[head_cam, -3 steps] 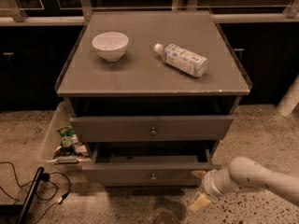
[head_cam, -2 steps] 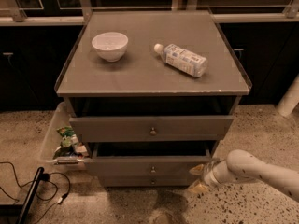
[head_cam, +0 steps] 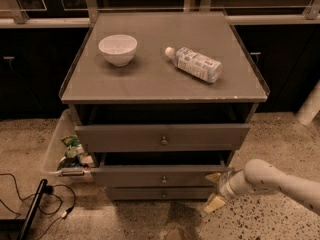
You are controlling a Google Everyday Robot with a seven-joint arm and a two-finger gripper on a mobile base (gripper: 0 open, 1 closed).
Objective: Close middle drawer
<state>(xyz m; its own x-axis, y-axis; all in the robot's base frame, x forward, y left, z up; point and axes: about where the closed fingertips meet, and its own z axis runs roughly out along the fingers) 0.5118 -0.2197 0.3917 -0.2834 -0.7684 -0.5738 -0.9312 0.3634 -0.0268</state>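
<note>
Down in the lower right of the frame my tool (head_cam: 214, 191) sits at the right end of the middle drawer (head_cam: 150, 176), released and grasping nothing: its two pale fingertips (head_cam: 214, 177) are spread one above the other, the upper one touching or just beside the drawer front's right corner, I cannot tell which, the lower one hanging below it near the floor. My white arm (head_cam: 272, 180) comes in from the right edge of the frame, angled leftward to the tool. The middle drawer is in the lower centre of the frame, under the taller top drawer (head_cam: 200, 136) and above the narrow bottom drawer (head_cam: 140, 193); its low grey front stands out a little ahead of the bottom one, with a dark gap showing above it, and its small round knob (head_cam: 163, 179) is at the centre, well left of my tool. The top drawer stands out too, with a dark opening between it and the top of the desk (head_cam: 150, 84). On the desk a white bowl (head_cam: 118, 49) stands upright at upper left and a plastic bottle (head_cam: 196, 64) lies on its side to the right of it, cap pointing left, the two well apart. Left of the desk a clear bin (head_cam: 52, 149) on the speckled floor (head_cam: 280, 134) holds packets (head_cam: 71, 151), and dark cables (head_cam: 20, 194) trail in the lower left corner
</note>
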